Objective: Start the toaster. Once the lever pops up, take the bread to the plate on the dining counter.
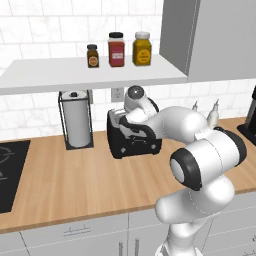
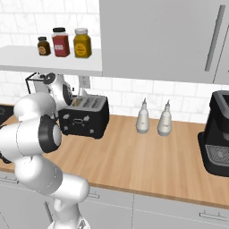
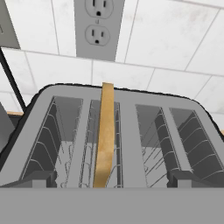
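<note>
The black toaster point(image 1: 131, 144) point(image 2: 86, 117) point(image 3: 131, 131) stands at the back of the wood counter along the tiled wall, under the shelf. The bread point(image 3: 104, 135), a thin tan slice, stands on edge in the second slot from the left and sticks up above the top; in the right base view the bread point(image 2: 75, 102) is a small tan sliver. My gripper point(image 3: 111, 178) hangs open just above the toaster's near edge, one fingertip on each side of the slots, with nothing between them. The plate and the dining counter are out of view.
A paper towel holder point(image 1: 76, 120) stands left of the toaster, and a black cooktop point(image 1: 10, 170) lies further left. The shelf point(image 1: 90, 74) above carries three jars. Two white bottles point(image 2: 153, 118) and a black coffee machine point(image 2: 217, 134) stand to the right. A wall outlet point(image 3: 98, 26) sits behind the toaster.
</note>
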You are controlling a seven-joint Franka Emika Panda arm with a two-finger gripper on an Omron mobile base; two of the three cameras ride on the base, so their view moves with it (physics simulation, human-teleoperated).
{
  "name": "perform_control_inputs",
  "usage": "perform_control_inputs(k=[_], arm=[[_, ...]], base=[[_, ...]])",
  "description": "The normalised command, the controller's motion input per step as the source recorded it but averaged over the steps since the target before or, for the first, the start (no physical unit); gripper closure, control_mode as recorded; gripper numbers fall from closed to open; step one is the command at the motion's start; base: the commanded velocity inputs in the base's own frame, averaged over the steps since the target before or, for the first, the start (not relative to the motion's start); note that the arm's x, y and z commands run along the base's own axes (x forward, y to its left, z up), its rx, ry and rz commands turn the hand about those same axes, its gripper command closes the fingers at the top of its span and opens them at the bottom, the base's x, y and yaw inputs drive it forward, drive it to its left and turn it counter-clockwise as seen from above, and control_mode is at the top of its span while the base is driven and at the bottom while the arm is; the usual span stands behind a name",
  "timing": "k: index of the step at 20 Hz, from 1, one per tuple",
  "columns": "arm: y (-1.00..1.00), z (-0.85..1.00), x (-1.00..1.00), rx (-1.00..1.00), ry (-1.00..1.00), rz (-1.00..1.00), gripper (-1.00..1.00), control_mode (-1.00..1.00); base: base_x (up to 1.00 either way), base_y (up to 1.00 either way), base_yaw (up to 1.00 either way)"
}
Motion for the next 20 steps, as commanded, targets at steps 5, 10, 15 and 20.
perform_control_inputs(k=[5,10,15,20], arm=[[0.00,0.00,0.00,0.00,0.00,0.00,-1.00,-1.00],[0.00,0.00,0.00,0.00,0.00,0.00,-1.00,-1.00],[0.00,-0.04,0.00,0.00,0.00,0.00,-1.00,-1.00],[0.02,-0.08,0.00,0.00,0.00,0.00,-1.00,-1.00]], base=[[0.00,0.00,0.00],[0.00,0.00,0.00],[0.00,0.00,0.00],[0.00,0.00,0.00]])
